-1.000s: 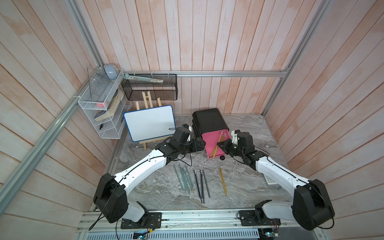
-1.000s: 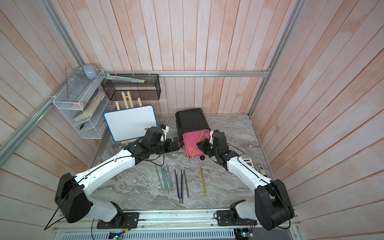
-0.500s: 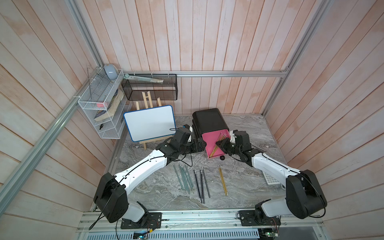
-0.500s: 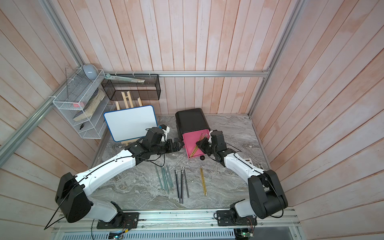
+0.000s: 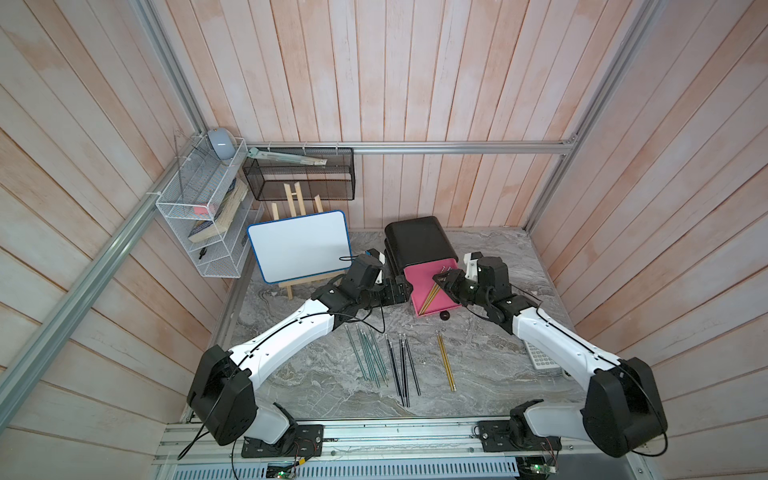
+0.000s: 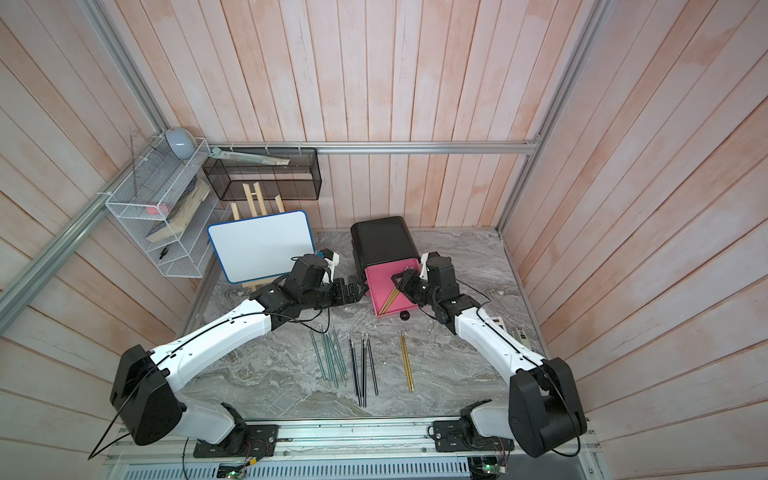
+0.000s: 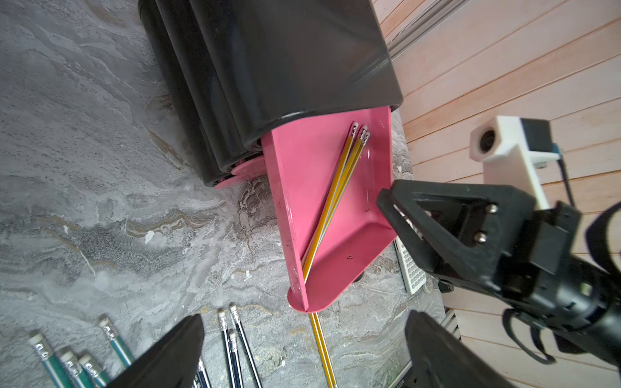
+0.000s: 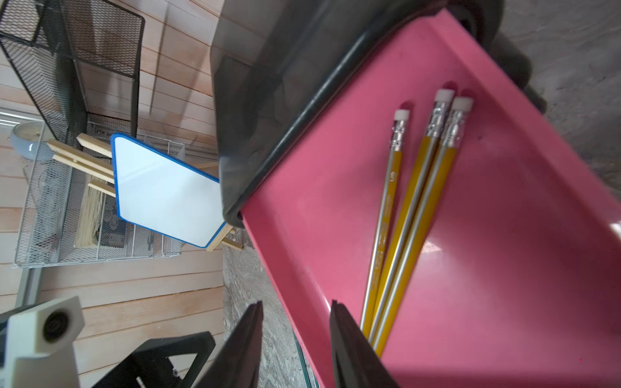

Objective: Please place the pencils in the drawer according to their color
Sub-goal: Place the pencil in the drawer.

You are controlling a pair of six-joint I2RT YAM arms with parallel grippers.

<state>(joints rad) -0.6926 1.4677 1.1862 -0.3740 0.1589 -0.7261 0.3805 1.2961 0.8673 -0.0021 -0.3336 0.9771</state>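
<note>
Your drawer (image 5: 417,245) has its top tray (image 5: 415,276) out, three yellow pencils (image 8: 411,215) inside. Right gripper (image 8: 295,305) over that tray, fingers parted, empty; left gripper (image 7: 305,317) beside it, spread, empty. Teal pencils (image 5: 368,357), black pencils (image 5: 402,365), loose yellow pencils (image 5: 445,359) lie before the drawer; whiteboard (image 5: 299,245) flanks it.

In the right wrist view the points of the three yellow pencils (image 8: 408,218) vanish behind a finger (image 8: 349,349) of the right gripper (image 8: 296,304). The left wrist view cuts off the teal pencils (image 7: 117,346) and black pencils (image 7: 246,346) at its edge. A keypad (image 5: 540,361), perhaps a calculator, lies partly under the right arm (image 5: 557,340).
</note>
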